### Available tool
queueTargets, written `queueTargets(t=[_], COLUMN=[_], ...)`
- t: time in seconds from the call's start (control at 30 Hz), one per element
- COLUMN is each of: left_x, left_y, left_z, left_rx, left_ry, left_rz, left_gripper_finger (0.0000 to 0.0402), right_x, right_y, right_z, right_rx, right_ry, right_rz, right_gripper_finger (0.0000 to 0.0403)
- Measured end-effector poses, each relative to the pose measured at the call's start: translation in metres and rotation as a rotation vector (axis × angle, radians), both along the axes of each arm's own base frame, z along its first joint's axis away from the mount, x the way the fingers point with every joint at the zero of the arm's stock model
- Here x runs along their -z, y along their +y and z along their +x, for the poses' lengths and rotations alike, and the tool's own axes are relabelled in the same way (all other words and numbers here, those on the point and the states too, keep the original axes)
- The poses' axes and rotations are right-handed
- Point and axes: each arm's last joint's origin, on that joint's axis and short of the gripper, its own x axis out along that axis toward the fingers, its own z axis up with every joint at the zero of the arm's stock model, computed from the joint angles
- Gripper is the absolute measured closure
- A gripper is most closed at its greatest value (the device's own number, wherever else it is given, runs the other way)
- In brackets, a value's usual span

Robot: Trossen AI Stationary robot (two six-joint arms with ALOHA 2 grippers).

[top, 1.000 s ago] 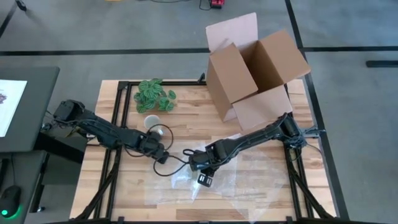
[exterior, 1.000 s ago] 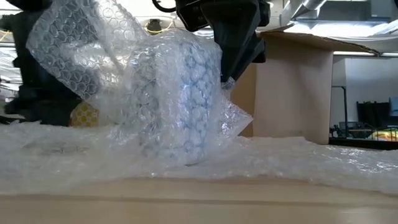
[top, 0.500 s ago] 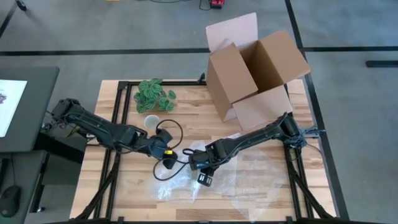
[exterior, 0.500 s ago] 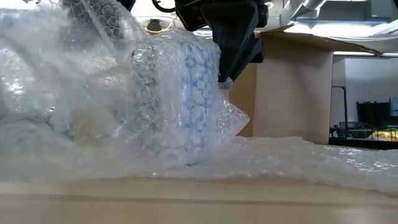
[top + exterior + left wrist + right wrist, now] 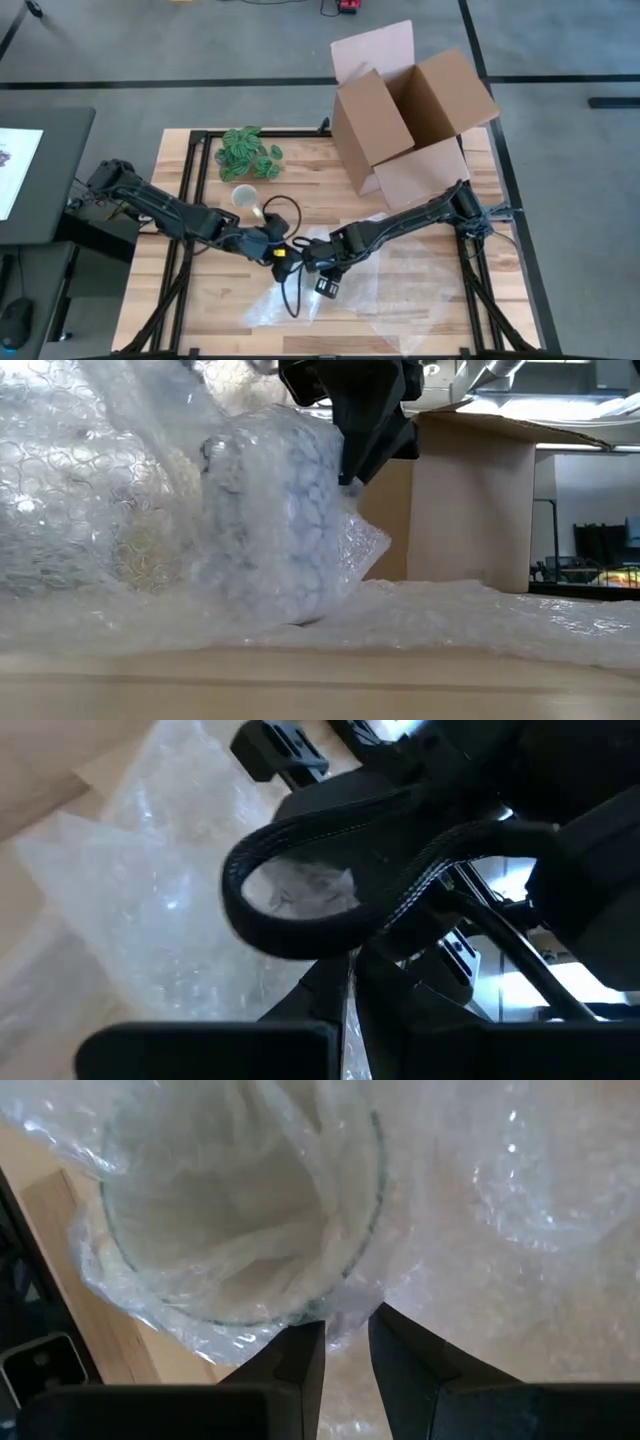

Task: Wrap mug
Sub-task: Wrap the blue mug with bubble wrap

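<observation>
Since a second ago the left arm has swung in from beside the small cup toward the middle of the tabletop (image 5: 210, 295), dragging a flap of bubble wrap (image 5: 400, 290) with it; in the low view that flap now drapes over and against the mug, where before it stood up loose to one side.

The step in hand looks like folding the sheet over the mug (image 5: 275, 520), with most of the wrapping not yet closed. The next move probably calls for laying the flap flat across the mug and tucking it down while the other arm keeps the mug from tipping.

The mug stands upright on the sheet near the tabletop's middle, already swathed in wrap. The right gripper (image 5: 345, 1340) sits above it, jaws clenched on the wrap at the mug's side, both fingers outside the rim. The left gripper (image 5: 278, 250) is just beside the mug; whether its jaws are closed on the flap I cannot tell.
</observation>
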Motion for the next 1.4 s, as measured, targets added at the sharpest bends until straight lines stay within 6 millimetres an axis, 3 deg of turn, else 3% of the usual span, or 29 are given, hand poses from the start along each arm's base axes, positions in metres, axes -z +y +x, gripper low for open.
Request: queueTargets(t=[0.1,0.53,0.77,1.2,1.4], left_x=[0.006,0.027,0.047,0.058,0.058], left_y=[-0.004,-0.022,-0.031,-0.029,-0.034], left_z=[0.007,0.035,0.051,0.047,0.045], left_rx=[0.013,0.139,0.233,0.306,0.439], left_ry=[0.004,-0.082,-0.104,-0.001,-0.004], left_rz=[-0.024,-0.016,-0.032,0.026,0.033], left_gripper_finger=[0.0401,0.0401,0.0401,0.04,0.035], right_x=[-0.007,-0.084,-0.107,-0.056,-0.045], right_y=[0.003,-0.015,-0.021,-0.026,-0.025], right_z=[-0.005,-0.046,-0.043,-0.003,0.003], right_rx=[-0.001,0.097,0.068,-0.123,-0.208], right_ry=[-0.008,-0.141,-0.31,-0.219,-0.21], right_rz=[-0.007,-0.104,-0.024,0.152,0.168], right_gripper_finger=[0.0333,0.0333,0.0333,0.0333,0.0333])
